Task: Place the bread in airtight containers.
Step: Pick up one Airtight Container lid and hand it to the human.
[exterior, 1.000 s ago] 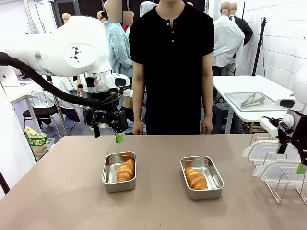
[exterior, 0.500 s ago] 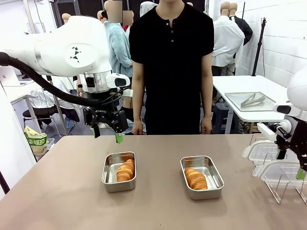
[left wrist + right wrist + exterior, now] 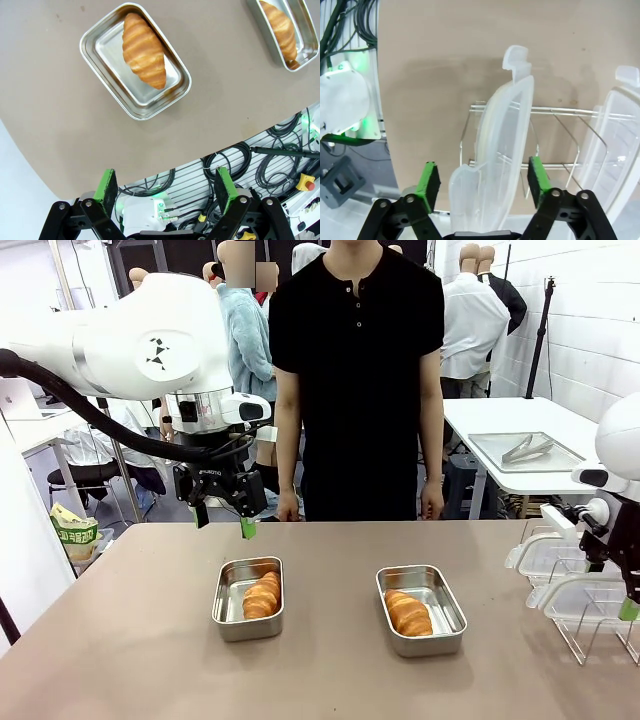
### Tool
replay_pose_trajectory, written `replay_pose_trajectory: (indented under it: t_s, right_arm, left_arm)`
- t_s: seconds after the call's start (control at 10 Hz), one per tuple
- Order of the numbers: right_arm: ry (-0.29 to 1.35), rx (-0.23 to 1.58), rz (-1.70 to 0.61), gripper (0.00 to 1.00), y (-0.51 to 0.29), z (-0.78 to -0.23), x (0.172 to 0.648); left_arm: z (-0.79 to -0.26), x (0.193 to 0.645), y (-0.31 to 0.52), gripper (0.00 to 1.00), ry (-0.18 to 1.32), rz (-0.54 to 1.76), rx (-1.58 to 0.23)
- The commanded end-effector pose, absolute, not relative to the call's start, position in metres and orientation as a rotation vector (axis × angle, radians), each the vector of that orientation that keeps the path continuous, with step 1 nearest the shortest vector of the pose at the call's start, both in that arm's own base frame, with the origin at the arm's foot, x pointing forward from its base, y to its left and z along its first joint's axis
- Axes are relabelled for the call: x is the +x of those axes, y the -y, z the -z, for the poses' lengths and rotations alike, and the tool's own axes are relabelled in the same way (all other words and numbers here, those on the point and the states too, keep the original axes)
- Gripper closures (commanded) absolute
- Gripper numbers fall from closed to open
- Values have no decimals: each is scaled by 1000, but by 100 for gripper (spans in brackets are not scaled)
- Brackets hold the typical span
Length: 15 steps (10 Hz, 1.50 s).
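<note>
Now my left gripper (image 3: 223, 525) hangs wide open and empty over the table (image 3: 120, 660), behind the left pan (image 3: 224, 602). My right gripper (image 3: 482, 182) stands open astride a clear lid (image 3: 506, 135) in the wire rack (image 3: 560, 109), not clamped on it. One roll (image 3: 261, 596) lies in the left pan, a second roll (image 3: 408, 613) in the right pan (image 3: 447, 606).
</note>
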State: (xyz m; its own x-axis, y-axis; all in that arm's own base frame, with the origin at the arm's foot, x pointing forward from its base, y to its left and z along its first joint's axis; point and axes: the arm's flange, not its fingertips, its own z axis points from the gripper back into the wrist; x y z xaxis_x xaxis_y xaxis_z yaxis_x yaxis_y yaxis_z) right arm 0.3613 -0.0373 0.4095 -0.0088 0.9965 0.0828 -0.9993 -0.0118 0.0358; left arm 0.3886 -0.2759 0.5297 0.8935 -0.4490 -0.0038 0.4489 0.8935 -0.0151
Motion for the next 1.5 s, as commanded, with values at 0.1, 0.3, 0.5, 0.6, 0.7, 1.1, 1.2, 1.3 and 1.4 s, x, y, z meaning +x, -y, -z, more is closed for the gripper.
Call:
replay_pose_trajectory:
  t_s: [0.1, 0.3, 0.5, 0.6, 0.7, 1.1, 1.2, 1.3, 1.4]
  right_arm:
    - [32, 64, -1580, 72, 30, -376, 317]
    - [11, 63, -1579, 100, 31, -375, 318]
    - [10, 62, -1580, 100, 31, -376, 318]
    - [1, 63, -1573, 100, 31, -376, 318]
    - [3, 62, -1565, 100, 31, -377, 318]
    - [-5, 74, -1565, 100, 31, -390, 316]
    - [-21, 75, -1557, 100, 32, -397, 314]
    - [-27, 58, -1540, 100, 32, -407, 311]
    - [-21, 34, -1534, 100, 32, -418, 308]
  left_arm:
    - [-532, 389, 275, 0, -5, 463, -6]
    - [-532, 389, 275, 0, -5, 463, -6]
    - [-532, 389, 275, 0, -5, 463, -6]
    - [-532, 389, 275, 0, -5, 463, -6]
    - [-532, 389, 275, 0, -5, 463, -6]
    - [-532, 389, 275, 0, -5, 463, -6]
    - [-532, 389, 275, 0, -5, 463, -6]
    - [-532, 389, 275, 0, -5, 463, -6]
    - [-532, 389, 275, 0, -5, 463, -6]
